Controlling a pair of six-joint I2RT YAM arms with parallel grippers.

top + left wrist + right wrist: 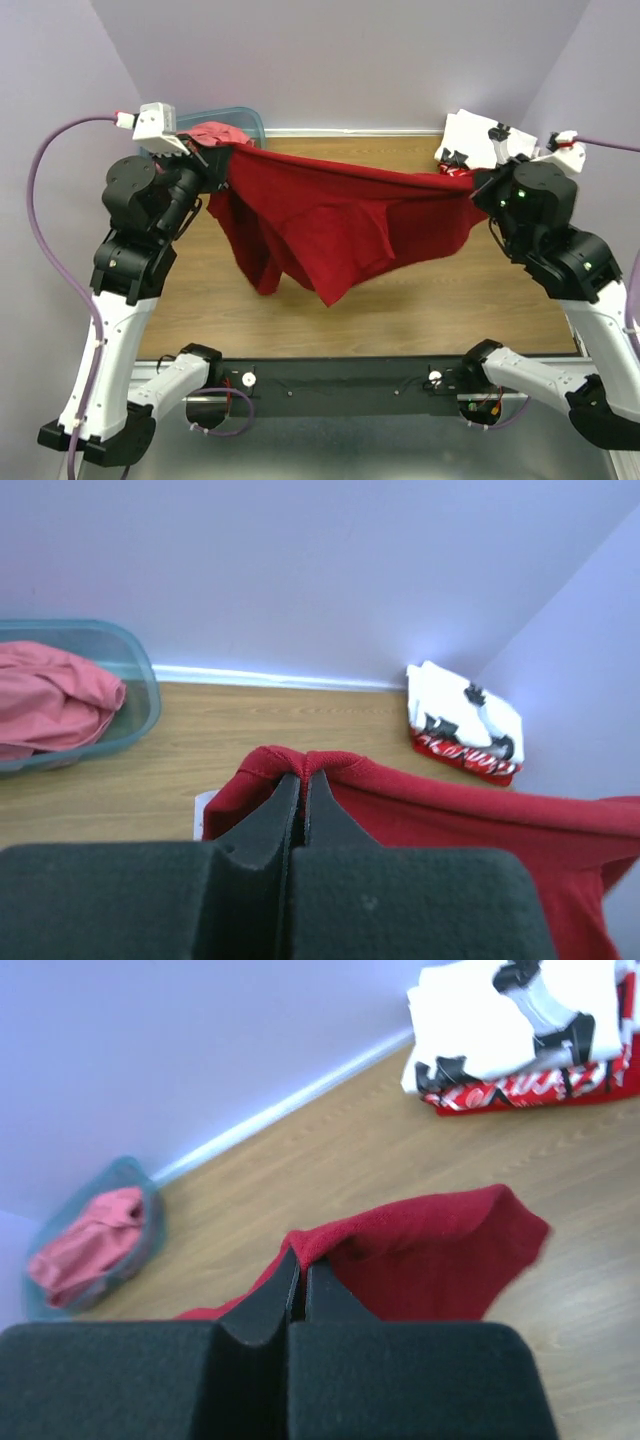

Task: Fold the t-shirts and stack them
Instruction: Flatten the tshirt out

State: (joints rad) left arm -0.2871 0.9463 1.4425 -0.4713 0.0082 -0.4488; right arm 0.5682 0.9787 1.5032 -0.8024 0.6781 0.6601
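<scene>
A plain deep red t-shirt (pixel 330 220) hangs in the air, stretched across the table between both arms, its lower part drooping towards the wood. My left gripper (pixel 303 776) is shut on a pinch of its hem at the left end (pixel 226 156). At the right end, my right gripper (pixel 304 1260) is shut on another fold of the same shirt (pixel 430 1250). A folded white t-shirt with black prints (pixel 465 708) lies on a folded red one with white lettering (pixel 465 752) in the far right corner. A coral-red shirt (pixel 50 695) lies crumpled in the tub.
The translucent teal tub (pixel 248 122) stands at the far left against the lilac wall. The folded stack (pixel 470 138) sits just behind the right wrist. Bare wooden tabletop (pixel 420 300) lies under and in front of the hanging shirt. Walls close in the back and both sides.
</scene>
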